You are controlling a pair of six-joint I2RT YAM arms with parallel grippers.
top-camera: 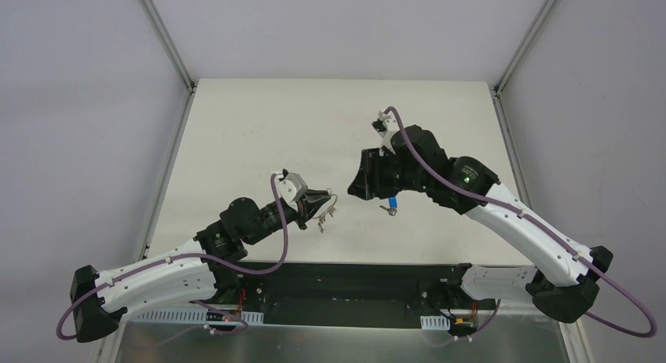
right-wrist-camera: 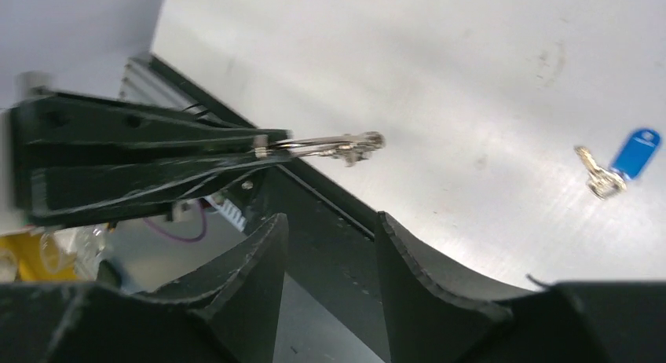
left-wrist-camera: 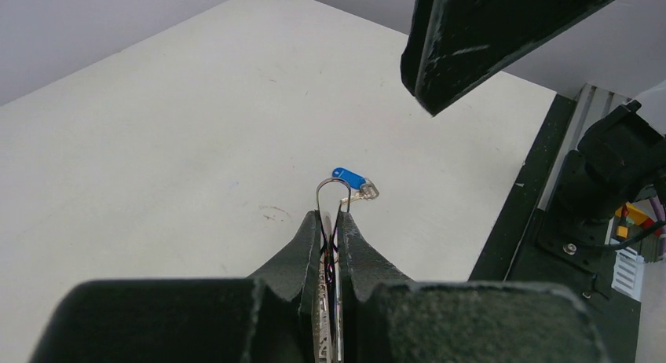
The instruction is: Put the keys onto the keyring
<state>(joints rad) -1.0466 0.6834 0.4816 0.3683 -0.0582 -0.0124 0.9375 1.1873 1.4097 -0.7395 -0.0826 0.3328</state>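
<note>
My left gripper (top-camera: 314, 203) is shut on the keyring (top-camera: 327, 212), a thin silver wire ring with small plain silver keys hanging from it, held above the table. In the left wrist view the ring's loop (left-wrist-camera: 333, 193) sticks out past the closed fingertips (left-wrist-camera: 312, 231). The blue-headed key (top-camera: 391, 203) lies flat on the table, beyond the ring in the left wrist view (left-wrist-camera: 351, 179) and at the right in the right wrist view (right-wrist-camera: 633, 154). My right gripper (top-camera: 357, 186) is open and empty, hovering above and just left of the blue key, facing the keyring (right-wrist-camera: 334, 146).
The white table (top-camera: 259, 127) ends in a black rail with cables at the near edge (top-camera: 353, 280). Grey walls and frame posts (top-camera: 165, 37) stand on both sides. The right gripper's finger (left-wrist-camera: 487, 41) hangs over the top of the left wrist view.
</note>
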